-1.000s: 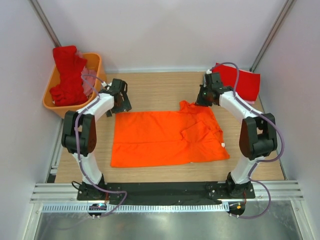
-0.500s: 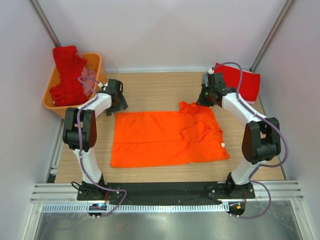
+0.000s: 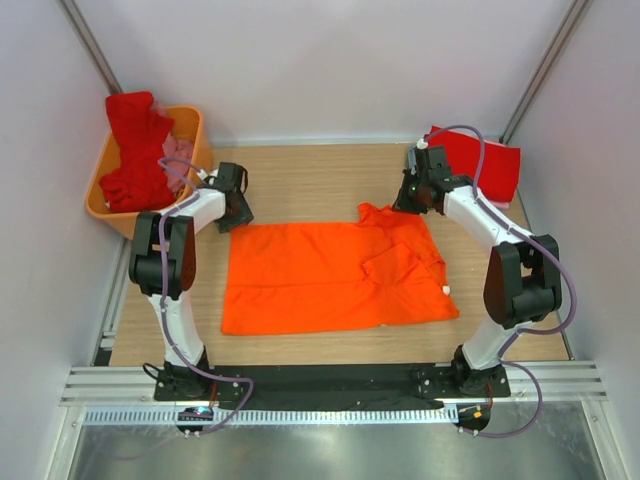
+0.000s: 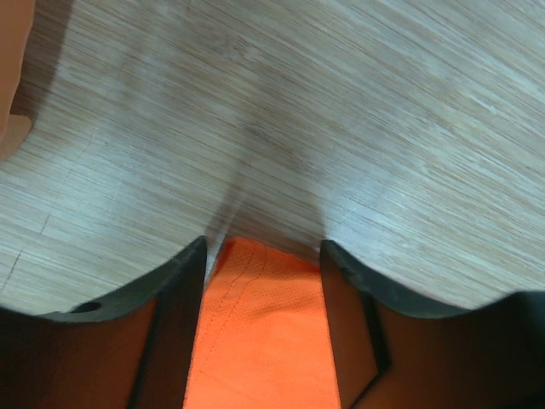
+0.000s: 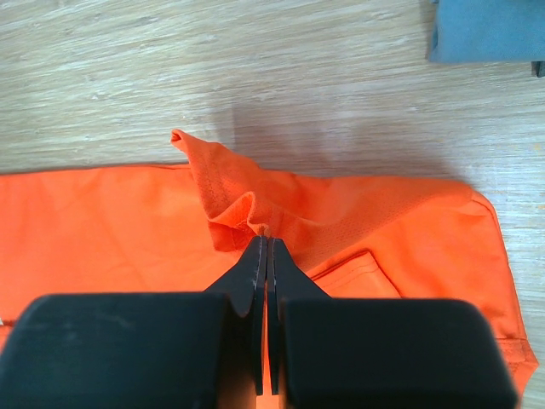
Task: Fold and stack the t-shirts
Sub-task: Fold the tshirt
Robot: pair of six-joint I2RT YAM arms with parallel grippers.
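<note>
A bright orange t-shirt (image 3: 330, 275) lies spread on the wooden table, its right part folded over and rumpled. My left gripper (image 3: 237, 212) is at the shirt's far left corner. In the left wrist view its jaws stand apart, low over the wood, with that orange corner (image 4: 264, 341) lying between the fingers (image 4: 179, 298) without being clamped. My right gripper (image 3: 411, 198) is at the shirt's far right edge. In the right wrist view it (image 5: 268, 243) is shut on a small raised fold of the orange cloth (image 5: 230, 183).
An orange plastic basket (image 3: 195, 125) at the back left holds a red shirt (image 3: 135, 150) and some pink cloth (image 3: 178, 150). A folded red shirt (image 3: 495, 165) lies at the back right, and a grey-blue one (image 5: 485, 30) shows beyond the right gripper. White walls close in both sides.
My left arm has shifted a little, bringing its gripper onto the shirt's far left corner. The right arm shifted slightly and keeps its pinch. The shirt lies as before.
</note>
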